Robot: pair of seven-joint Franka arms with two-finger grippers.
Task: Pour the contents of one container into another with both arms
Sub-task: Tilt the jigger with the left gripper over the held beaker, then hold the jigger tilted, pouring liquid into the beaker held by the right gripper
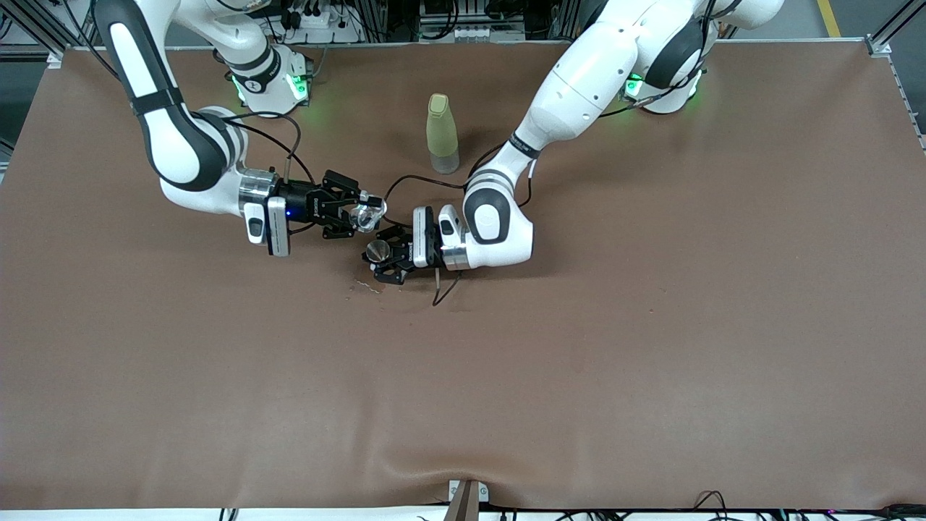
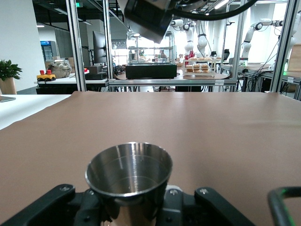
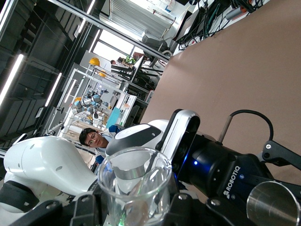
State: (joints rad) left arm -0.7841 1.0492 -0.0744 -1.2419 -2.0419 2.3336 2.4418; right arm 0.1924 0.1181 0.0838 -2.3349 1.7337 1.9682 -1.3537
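My right gripper [image 1: 365,215] is shut on the tiny clear glass cup [image 1: 365,215], held tilted above the table with its mouth toward the jigger. In the right wrist view the cup [image 3: 135,188] sits between the black fingers [image 3: 87,209]. My left gripper [image 1: 377,253] is shut on the silvery metal jigger [image 1: 377,251], held upright just below the cup's mouth. In the left wrist view the jigger's round rim [image 2: 129,168] faces up, and its bowl looks bare. The jigger's rim [image 3: 273,203] also shows in the right wrist view.
A tall yellow-green bottle [image 1: 441,133] stands on the brown table [image 1: 651,325], farther from the front camera than both grippers. A few pale specks [image 1: 364,287] lie on the cloth beside the left gripper. A loose cable [image 1: 446,288] hangs under the left wrist.
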